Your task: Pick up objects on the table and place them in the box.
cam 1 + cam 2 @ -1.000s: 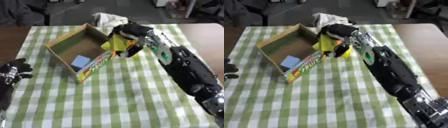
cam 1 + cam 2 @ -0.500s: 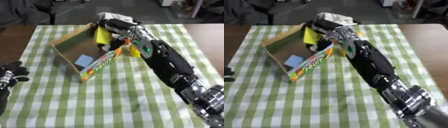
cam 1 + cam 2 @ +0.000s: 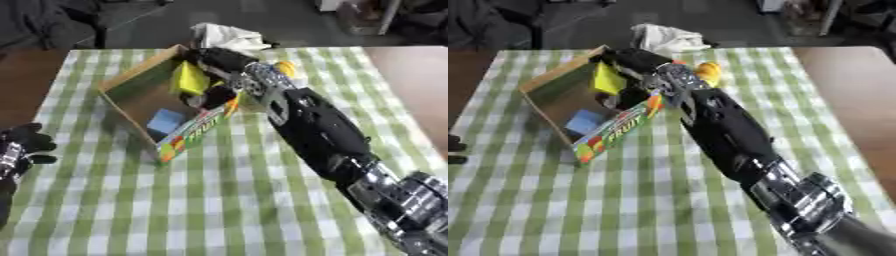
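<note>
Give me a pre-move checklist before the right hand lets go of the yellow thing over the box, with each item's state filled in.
1. Right hand is over the box opening: ok, it reaches in past the near wall.
2. Yellow object is inside the box walls: ok, it shows within the opening.
3. Hold on the yellow object: cannot tell, the fingers are dark against the box.
4. Landing room in the box: ok, the blue block lies lower in the box, apart from the yellow object.
5. Left hand is out of the way: ok, it rests at the left edge, far from the box.
6. Objects left on the table: not ok, a yellow-orange item remains beside the arm.
</note>
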Action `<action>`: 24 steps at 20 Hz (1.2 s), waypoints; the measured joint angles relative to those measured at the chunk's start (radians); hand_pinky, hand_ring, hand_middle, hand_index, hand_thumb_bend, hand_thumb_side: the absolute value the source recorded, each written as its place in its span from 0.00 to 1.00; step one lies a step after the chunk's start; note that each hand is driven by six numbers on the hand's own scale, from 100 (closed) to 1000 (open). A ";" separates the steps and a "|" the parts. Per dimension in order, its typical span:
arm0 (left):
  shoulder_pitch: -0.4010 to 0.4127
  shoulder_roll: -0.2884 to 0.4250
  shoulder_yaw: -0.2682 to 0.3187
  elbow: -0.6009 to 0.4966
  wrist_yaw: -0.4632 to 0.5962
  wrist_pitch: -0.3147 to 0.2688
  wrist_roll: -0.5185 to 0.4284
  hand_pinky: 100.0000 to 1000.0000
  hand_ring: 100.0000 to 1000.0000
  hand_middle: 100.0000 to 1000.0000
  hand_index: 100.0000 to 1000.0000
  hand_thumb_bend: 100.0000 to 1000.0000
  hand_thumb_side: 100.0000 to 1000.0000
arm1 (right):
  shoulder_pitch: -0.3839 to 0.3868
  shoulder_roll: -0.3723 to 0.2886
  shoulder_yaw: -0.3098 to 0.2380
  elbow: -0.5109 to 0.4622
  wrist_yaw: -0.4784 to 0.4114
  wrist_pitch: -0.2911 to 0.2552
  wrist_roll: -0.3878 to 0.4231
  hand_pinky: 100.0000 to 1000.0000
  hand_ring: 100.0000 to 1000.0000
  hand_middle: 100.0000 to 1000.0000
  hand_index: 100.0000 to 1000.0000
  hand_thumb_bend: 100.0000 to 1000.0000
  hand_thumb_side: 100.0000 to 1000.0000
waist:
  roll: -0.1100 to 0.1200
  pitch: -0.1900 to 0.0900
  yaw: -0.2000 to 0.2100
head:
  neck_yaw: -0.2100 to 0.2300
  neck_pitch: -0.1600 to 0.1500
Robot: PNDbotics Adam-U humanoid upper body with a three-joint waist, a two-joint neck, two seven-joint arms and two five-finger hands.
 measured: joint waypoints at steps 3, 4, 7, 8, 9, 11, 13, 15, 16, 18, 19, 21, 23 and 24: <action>0.000 0.000 0.000 0.000 0.000 0.000 0.000 0.61 0.64 0.56 0.75 0.07 0.66 | 0.000 -0.010 0.011 -0.025 -0.014 -0.014 0.050 0.88 0.95 0.92 1.00 0.30 0.49 | -0.001 0.000 -0.007 | 0.001 0.000; 0.000 0.000 0.000 0.000 0.000 0.000 0.000 0.61 0.64 0.56 0.75 0.07 0.66 | 0.000 -0.015 0.014 -0.036 -0.022 -0.019 0.067 0.88 0.95 0.92 1.00 0.30 0.47 | -0.001 0.000 -0.010 | 0.001 0.000; 0.000 0.000 0.001 0.000 -0.002 0.000 0.000 0.61 0.64 0.56 0.75 0.07 0.66 | 0.008 -0.041 0.020 -0.091 -0.064 -0.028 0.109 0.87 0.94 0.88 1.00 0.28 0.36 | -0.003 0.000 -0.024 | 0.006 0.000; 0.001 0.000 0.002 0.000 -0.002 0.001 0.000 0.61 0.64 0.56 0.75 0.07 0.66 | 0.015 -0.055 0.021 -0.116 -0.084 -0.026 0.119 0.86 0.94 0.85 0.97 0.25 0.30 | -0.006 0.000 -0.032 | 0.009 0.000; 0.001 0.000 0.005 0.000 -0.003 0.000 0.001 0.61 0.64 0.56 0.75 0.07 0.66 | 0.027 -0.072 0.021 -0.146 -0.109 -0.019 0.128 0.86 0.94 0.84 0.94 0.23 0.27 | -0.008 0.000 -0.039 | 0.012 0.000; 0.003 0.000 0.008 0.000 -0.004 0.001 0.003 0.61 0.64 0.56 0.75 0.07 0.66 | 0.064 -0.116 0.015 -0.210 -0.167 0.009 0.146 0.86 0.94 0.83 0.92 0.20 0.24 | -0.009 -0.002 -0.058 | 0.021 0.000; 0.007 0.001 0.013 0.000 -0.005 0.002 0.006 0.61 0.64 0.56 0.75 0.07 0.66 | 0.103 -0.158 0.002 -0.266 -0.214 0.053 0.162 0.86 0.94 0.83 0.92 0.19 0.25 | -0.011 -0.005 -0.075 | 0.029 0.000; 0.011 0.001 0.014 0.000 -0.006 0.003 0.008 0.61 0.64 0.56 0.75 0.07 0.66 | 0.136 -0.191 -0.017 -0.298 -0.241 0.106 0.171 0.85 0.94 0.83 0.92 0.18 0.26 | -0.012 -0.007 -0.089 | 0.037 0.000; 0.011 0.001 0.015 0.000 -0.006 0.002 0.009 0.61 0.64 0.56 0.75 0.07 0.66 | 0.150 -0.203 -0.025 -0.303 -0.247 0.131 0.174 0.85 0.94 0.83 0.92 0.17 0.27 | -0.012 -0.007 -0.093 | 0.040 0.000; 0.011 0.001 0.018 0.000 -0.006 0.002 0.011 0.61 0.64 0.56 0.75 0.07 0.66 | 0.171 -0.218 -0.038 -0.297 -0.250 0.170 0.179 0.85 0.94 0.82 0.92 0.16 0.28 | -0.011 -0.008 -0.097 | 0.045 0.000; 0.012 0.001 0.018 0.000 -0.007 0.002 0.012 0.61 0.64 0.56 0.75 0.07 0.66 | 0.175 -0.219 -0.042 -0.283 -0.250 0.183 0.183 0.85 0.94 0.82 0.92 0.16 0.29 | -0.011 -0.009 -0.098 | 0.046 0.000; 0.014 0.001 0.018 0.000 -0.008 0.001 0.013 0.61 0.64 0.56 0.75 0.07 0.66 | 0.177 -0.219 -0.047 -0.242 -0.248 0.197 0.188 0.85 0.94 0.82 0.92 0.16 0.29 | -0.009 -0.010 -0.098 | 0.048 0.000; 0.015 0.001 0.018 0.000 -0.008 0.001 0.013 0.61 0.64 0.56 0.75 0.07 0.66 | 0.177 -0.219 -0.050 -0.211 -0.245 0.198 0.187 0.85 0.94 0.82 0.92 0.16 0.29 | -0.007 -0.010 -0.098 | 0.049 0.000; 0.016 0.001 0.018 0.000 -0.008 0.001 0.013 0.61 0.64 0.56 0.75 0.07 0.66 | 0.177 -0.219 -0.051 -0.200 -0.242 0.197 0.187 0.85 0.94 0.82 0.92 0.16 0.29 | -0.007 -0.010 -0.099 | 0.049 0.000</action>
